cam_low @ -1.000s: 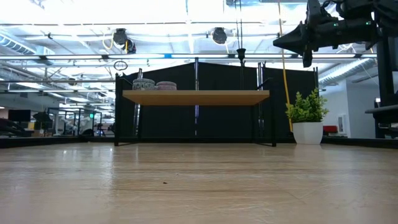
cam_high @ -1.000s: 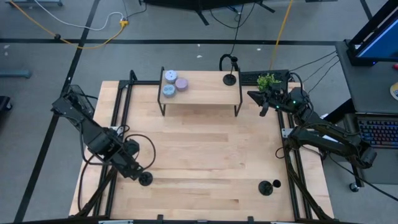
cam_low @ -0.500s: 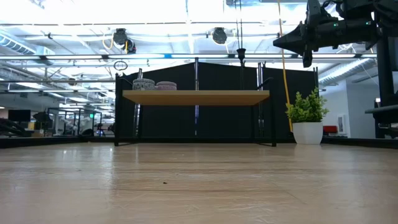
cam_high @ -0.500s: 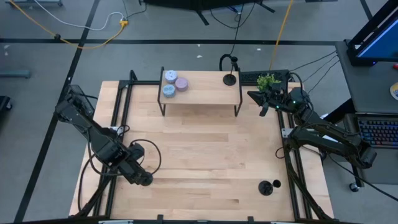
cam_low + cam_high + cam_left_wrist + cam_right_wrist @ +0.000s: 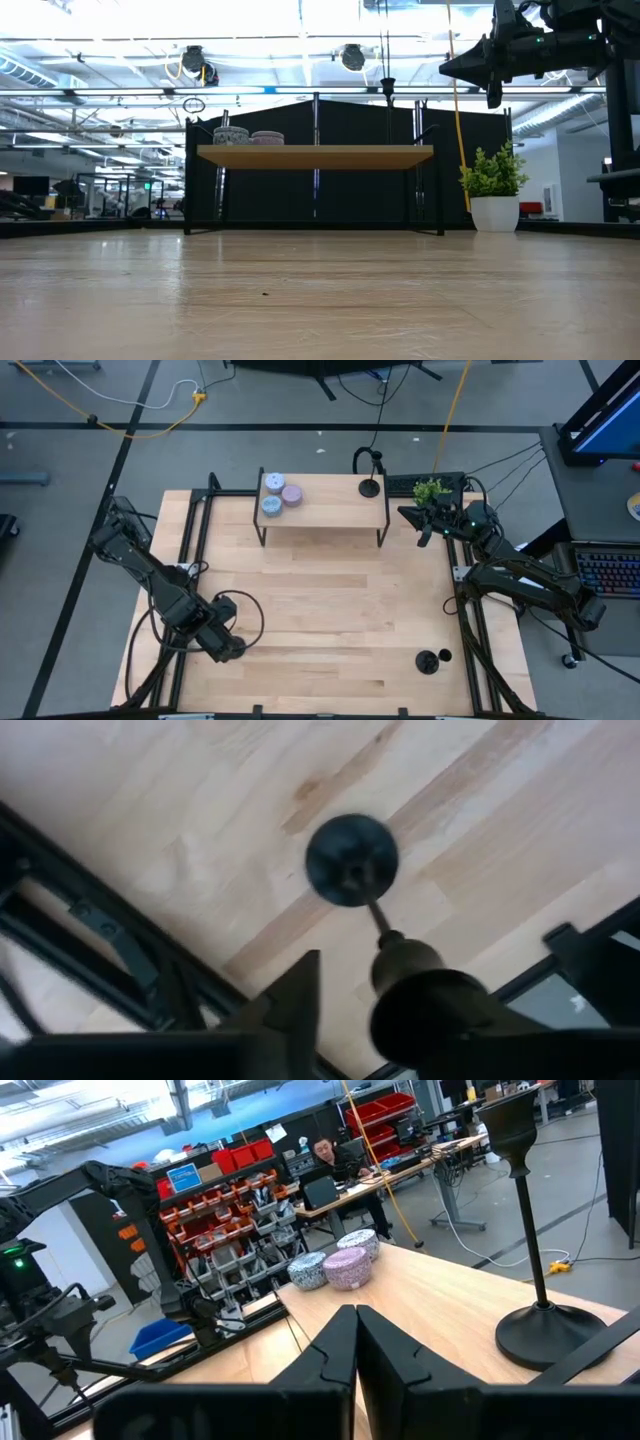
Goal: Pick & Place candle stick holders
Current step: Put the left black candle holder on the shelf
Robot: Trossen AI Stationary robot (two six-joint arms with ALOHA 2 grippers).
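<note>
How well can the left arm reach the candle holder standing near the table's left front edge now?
Probably yes: the left gripper hangs right over that candle holder, fingers apart, the holder's top between them.

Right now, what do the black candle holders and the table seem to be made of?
The candle stick holders, like the one on the shelf, look like matte black metal, maybe painted: dull, uniform, thin rigid stem. The table looks like pale wood: visible grain and plank seams, with a black metal frame.

Wooden table (image 5: 330,600) carries a shelf (image 5: 325,512) and two candle stick holders (image 5: 428,661)
</note>
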